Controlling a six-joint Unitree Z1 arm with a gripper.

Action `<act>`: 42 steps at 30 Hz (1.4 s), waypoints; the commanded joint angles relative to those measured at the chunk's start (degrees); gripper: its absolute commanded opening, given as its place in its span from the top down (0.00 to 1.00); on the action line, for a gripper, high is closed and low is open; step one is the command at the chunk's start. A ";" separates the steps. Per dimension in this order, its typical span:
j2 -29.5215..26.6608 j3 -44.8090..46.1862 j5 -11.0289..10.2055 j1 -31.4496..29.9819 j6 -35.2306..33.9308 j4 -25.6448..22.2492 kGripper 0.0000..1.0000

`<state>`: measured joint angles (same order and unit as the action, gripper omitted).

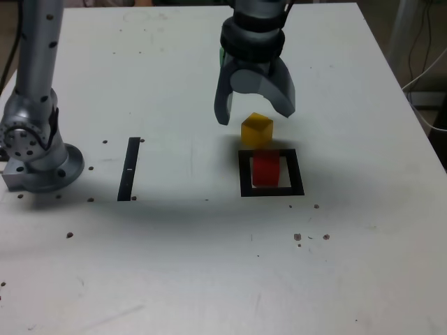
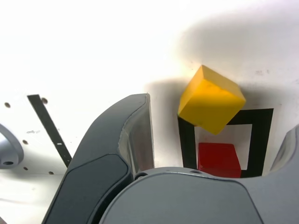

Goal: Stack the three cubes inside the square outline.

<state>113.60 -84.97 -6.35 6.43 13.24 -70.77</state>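
Inside the outline (image 1: 296, 172), a flat black square band around a white centre, the plain-sided red cube (image 1: 266, 169) sat flat on the pale, smooth worktop (image 1: 174, 265), which was flecked with small brown spots. The yellow cube (image 1: 257, 130), sharp-edged and matt, was turned at an angle to the red one, overlapping the outline's far edge in the exterior view. Above it the gripper (image 1: 254, 117) hung spread wide, its curved grey fingers holding nothing. A sliver of green (image 1: 222, 56) showed behind the arm (image 1: 258, 14), too hidden to tell its shape. A straight black strip (image 1: 129, 169) lay toward the exterior view's left, near a rounded metallic base (image 1: 45, 167).
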 commanded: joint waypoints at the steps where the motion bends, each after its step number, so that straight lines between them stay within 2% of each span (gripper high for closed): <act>1: 1.62 -0.27 0.09 0.38 1.69 0.00 0.01; 13: 3.09 0.26 -2.17 1.13 12.63 1.54 0.01; 26: 4.57 1.67 -2.43 1.05 18.02 4.23 0.05; 34: 5.11 2.60 -3.51 0.90 20.34 5.70 0.09; 38: 5.25 2.58 -4.00 0.66 20.43 5.89 0.15; 42: 5.48 2.55 -4.23 0.48 20.11 6.56 0.30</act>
<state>118.65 -82.39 -10.41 7.13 33.57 -64.69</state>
